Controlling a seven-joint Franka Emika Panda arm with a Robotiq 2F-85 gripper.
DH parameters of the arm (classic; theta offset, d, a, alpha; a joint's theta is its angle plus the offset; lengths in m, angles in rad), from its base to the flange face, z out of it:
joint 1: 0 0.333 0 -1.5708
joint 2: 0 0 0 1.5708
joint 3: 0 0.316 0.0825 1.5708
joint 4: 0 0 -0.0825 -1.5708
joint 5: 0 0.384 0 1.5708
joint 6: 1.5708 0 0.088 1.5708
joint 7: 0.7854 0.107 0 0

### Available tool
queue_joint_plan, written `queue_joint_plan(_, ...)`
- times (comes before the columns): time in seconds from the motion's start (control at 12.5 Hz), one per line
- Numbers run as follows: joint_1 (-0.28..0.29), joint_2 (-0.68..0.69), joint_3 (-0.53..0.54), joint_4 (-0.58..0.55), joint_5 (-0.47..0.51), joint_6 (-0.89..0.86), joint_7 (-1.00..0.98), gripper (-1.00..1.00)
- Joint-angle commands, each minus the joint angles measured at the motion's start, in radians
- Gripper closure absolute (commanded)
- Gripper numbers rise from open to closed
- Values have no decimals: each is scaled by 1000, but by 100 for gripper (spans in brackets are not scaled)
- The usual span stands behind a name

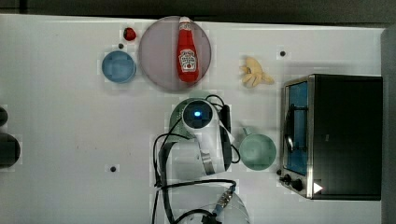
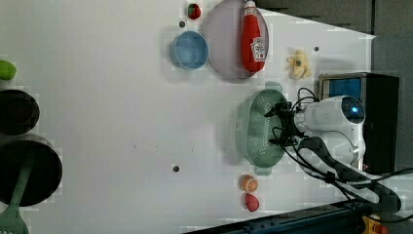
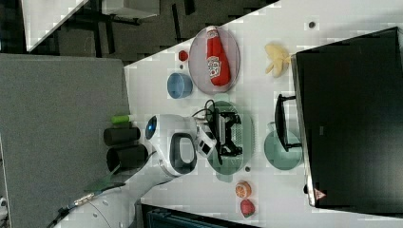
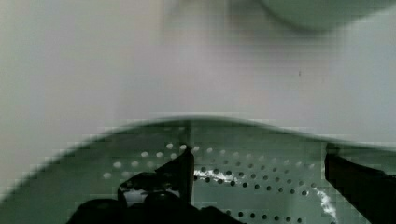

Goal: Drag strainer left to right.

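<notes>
The white table (image 1: 60, 121) is being occupied by a strainer (image 2: 255, 127), a mug (image 1: 257, 151), a blue bowl (image 1: 118, 66), a plate (image 1: 159, 51), a banana (image 1: 254, 73) and an oven (image 1: 341, 135) at one edge, with an orange (image 2: 249, 183) and strawberry (image 2: 251, 202) near another edge.

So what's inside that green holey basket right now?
The gripper reaches into the strainer, fingers apart; the wrist view shows bare perforated floor between them. The gripper and arm cover the rest of the inside.

In the top view, the mug (image 1: 257, 151) and toaster oven (image 1: 332, 136) crowd the strainer's (image 1: 180, 116) right side.
</notes>
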Motion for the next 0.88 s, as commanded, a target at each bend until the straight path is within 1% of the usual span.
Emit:
queue_joint_plan(0.08,-1,-15,-73,24,16,9,-90,-100)
queue_joint_plan(0.32,-1,-15,-97,24,16,9,-93,-100)
queue_joint_plan(0.56,0,-40,-62,22,17,6,-132,-100)
queue_joint_plan(0.72,0,-123,-22,0,24,-1,-252,-100)
queue_joint_plan(0.88,0,-250,9,-20,52,-62,-395,-100)
